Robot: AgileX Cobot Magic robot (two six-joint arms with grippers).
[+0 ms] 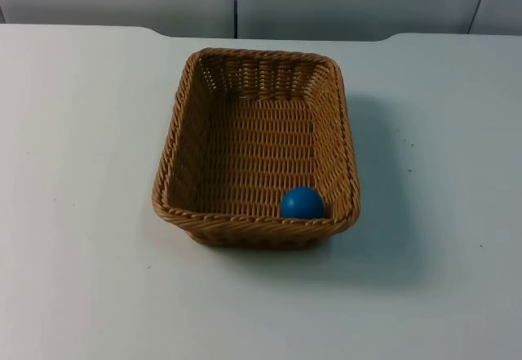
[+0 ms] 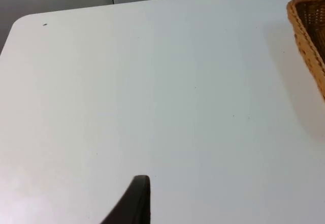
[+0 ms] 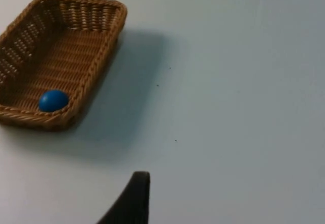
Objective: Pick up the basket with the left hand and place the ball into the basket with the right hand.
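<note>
A: Where did the basket point(image 1: 254, 149) stand at that moment?

B: It sat flat on the white tabletop point(image 1: 73, 213), about midway between the left and right edges. The blue ball point(image 1: 302, 202) already lay inside it, in the basket's near right corner, touching the woven wall there.

A: And the two arms?

B: Both were pulled back and waiting. The left gripper point(image 2: 136, 203) hung over bare tabletop, well apart from the basket on its left side. The right gripper point(image 3: 133, 199) hung over bare tabletop on the right side, also well apart. Whether either pair of jaws was released or clenched could not be told; neither held anything.

A: How would the things have handled?

B: By the look of it, the basket was light, stiff wicker with a thick braided rim, rough enough not to slip. The rim of a side wall seemed the sensible hold, though a one-sided pinch would likely tilt it. The ball looked smooth and hard, so it would probably roll if the basket tipped.

A: What remained of the task?

B: Judging from the layout, nothing; the ball was in and the basket set down.
</note>
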